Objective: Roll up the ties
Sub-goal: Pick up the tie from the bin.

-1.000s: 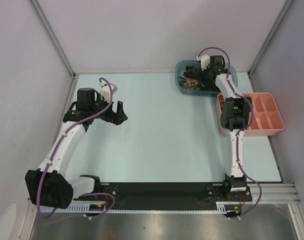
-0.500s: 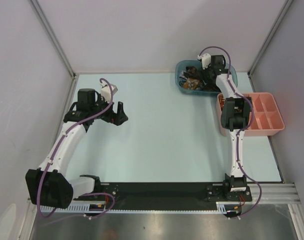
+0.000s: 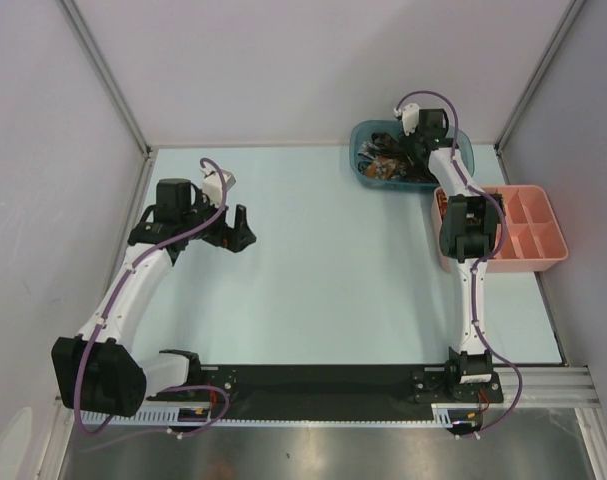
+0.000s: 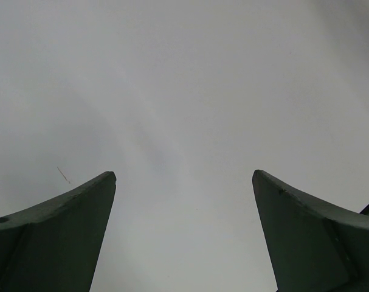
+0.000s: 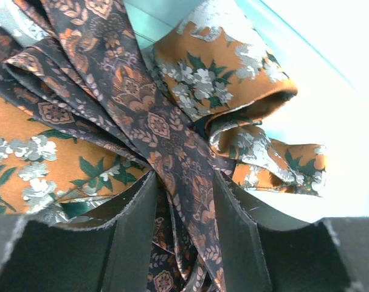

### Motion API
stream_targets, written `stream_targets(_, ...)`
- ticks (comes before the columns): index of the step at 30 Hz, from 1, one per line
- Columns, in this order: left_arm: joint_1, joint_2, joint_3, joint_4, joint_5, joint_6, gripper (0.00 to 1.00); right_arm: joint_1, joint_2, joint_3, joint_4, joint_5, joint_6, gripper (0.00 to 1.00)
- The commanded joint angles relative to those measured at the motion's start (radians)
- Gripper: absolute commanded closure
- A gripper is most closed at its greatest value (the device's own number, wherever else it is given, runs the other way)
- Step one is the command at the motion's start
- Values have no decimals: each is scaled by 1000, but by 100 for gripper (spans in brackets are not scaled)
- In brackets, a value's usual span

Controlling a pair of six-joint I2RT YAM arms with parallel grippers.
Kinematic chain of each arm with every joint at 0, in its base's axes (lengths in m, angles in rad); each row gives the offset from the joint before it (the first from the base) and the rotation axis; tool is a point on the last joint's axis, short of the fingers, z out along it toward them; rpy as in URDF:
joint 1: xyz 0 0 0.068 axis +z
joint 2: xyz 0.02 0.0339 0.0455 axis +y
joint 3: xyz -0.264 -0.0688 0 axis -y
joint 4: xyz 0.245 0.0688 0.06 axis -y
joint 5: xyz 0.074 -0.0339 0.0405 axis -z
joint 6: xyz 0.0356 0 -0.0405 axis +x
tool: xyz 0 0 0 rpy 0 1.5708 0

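My left arm (image 3: 133, 285) reaches forward from its base and bends inward at the elbow, and the left pincer (image 4: 184, 173) points sideways with its jaws spread wide. My right arm (image 3: 473, 300) stretches straight toward the far side with the wrist tipped down. The right pincer (image 5: 187, 179), still part open, has a dark patterned tie (image 5: 141, 103) between its fingers.

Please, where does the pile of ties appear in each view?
Top external: upper right, the ties inside the blue tub, under the right gripper.
Left wrist: not in it.
Right wrist: the ties fill the picture; a dark one passes between the jaws.
Shared landmark: the blue tub, pale teal at the top of the right wrist view.
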Motion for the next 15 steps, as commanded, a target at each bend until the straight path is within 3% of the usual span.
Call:
stream_targets(1, 5, -9, 2, 23, 19, -13, 0, 12, -1, -6, 41, 21, -27, 54)
stream_targets(11, 6, -15, 7, 17, 14, -6, 0, 11, 22, 1, 32, 38, -50, 63)
stream_targets(13, 6, -15, 10, 16, 13, -7, 1, 12, 20, 0, 28, 38, -51, 69)
stream_targets(14, 5, -16, 10, 14, 14, -7, 1, 11, 20, 0, 24, 38, -51, 78)
stream_targets(15, 5, -18, 12, 14, 14, -6, 0, 12, 16, 0, 20, 38, -50, 78)
